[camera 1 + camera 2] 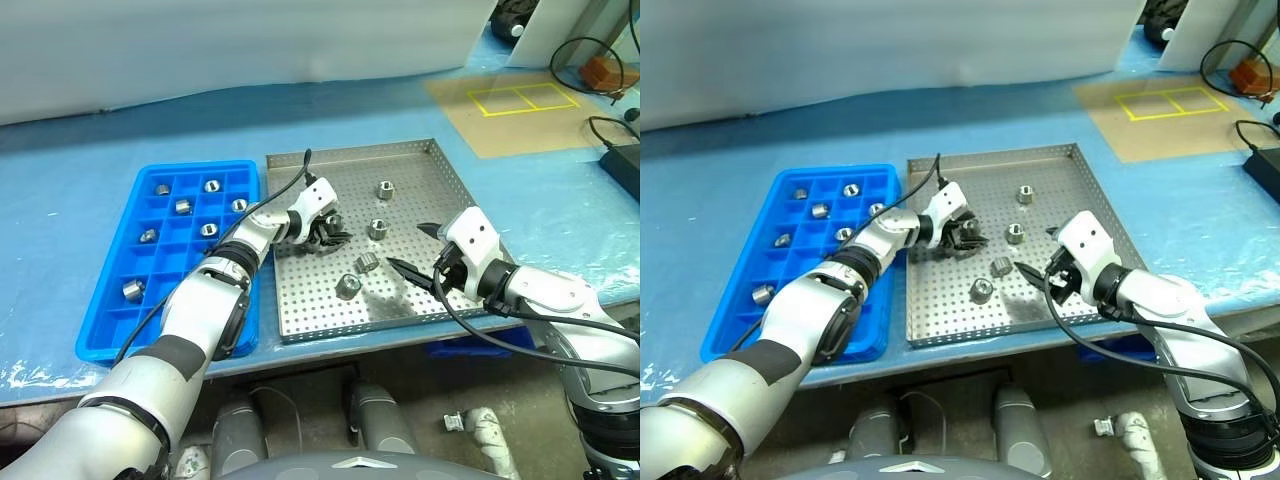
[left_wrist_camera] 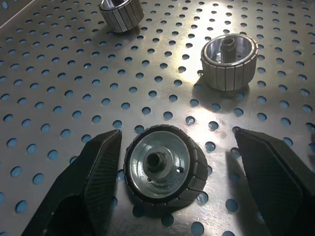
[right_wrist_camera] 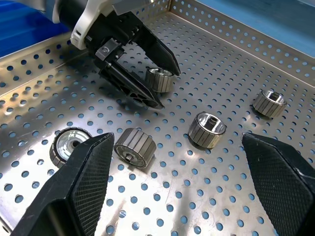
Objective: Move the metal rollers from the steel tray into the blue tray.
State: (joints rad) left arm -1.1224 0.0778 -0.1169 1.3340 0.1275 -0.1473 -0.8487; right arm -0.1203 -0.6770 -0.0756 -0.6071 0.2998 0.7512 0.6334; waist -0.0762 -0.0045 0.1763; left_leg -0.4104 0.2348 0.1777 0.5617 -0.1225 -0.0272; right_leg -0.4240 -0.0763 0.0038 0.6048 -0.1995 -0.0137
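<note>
The steel tray (image 1: 440, 160) holds several metal rollers, among them ones at the far side (image 1: 385, 188), in the middle (image 1: 378, 228) and nearer the front (image 1: 347, 286). My left gripper (image 1: 325, 234) is low over the tray's left part, open, with its fingers (image 2: 93, 172) on either side of one upright roller (image 2: 165, 169); a gap shows on one side. My right gripper (image 1: 408, 247) hovers open and empty over the tray's right part, facing two rollers (image 3: 135, 146) (image 3: 206, 129). The blue tray (image 1: 110, 320) lies to the left with several rollers (image 1: 183, 206) in its compartments.
A tan mat with a yellow outline (image 1: 520, 100) lies at the back right, with black cables and a dark box (image 1: 620, 155) at the right edge. The table is covered in blue sheeting (image 1: 80, 170). A white wall (image 1: 250, 40) runs along the back.
</note>
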